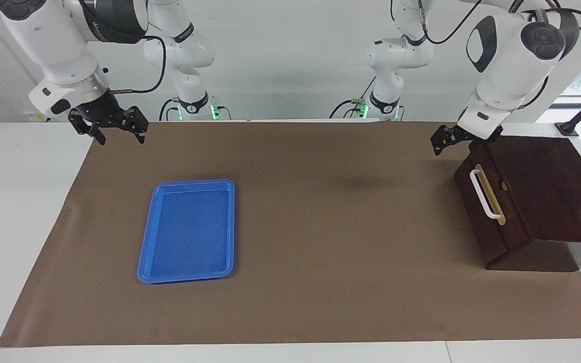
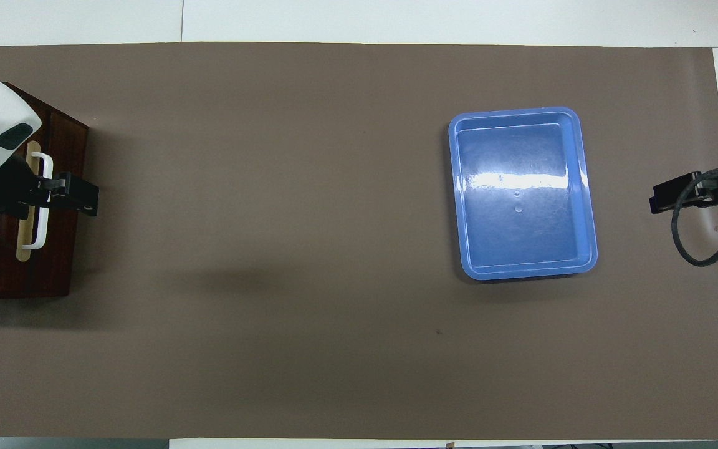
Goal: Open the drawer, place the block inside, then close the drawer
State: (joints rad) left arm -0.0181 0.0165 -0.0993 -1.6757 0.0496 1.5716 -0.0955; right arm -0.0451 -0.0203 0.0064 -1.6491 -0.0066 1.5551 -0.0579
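The drawer point(image 1: 477, 217) sits in a dark brown wooden box point(image 1: 553, 191) at the left arm's end of the table, its white bar handle point(image 1: 484, 194) facing the table's middle. It stands pushed in to a narrow gap, where a small speck of the yellow block point(image 1: 503, 186) shows; the rest of the block is hidden. My left gripper point(image 1: 444, 141) hangs in the air by the middle of the box's front. In the overhead view the left gripper point(image 2: 75, 194) covers part of the handle point(image 2: 47, 165). My right gripper point(image 1: 118, 132) is open and empty, waiting above the mat's edge at the right arm's end.
A flat blue plastic tray point(image 1: 192, 182) lies empty on the brown mat point(image 1: 321, 227) toward the right arm's end; it also shows in the overhead view point(image 2: 521, 112). White tabletop borders the mat.
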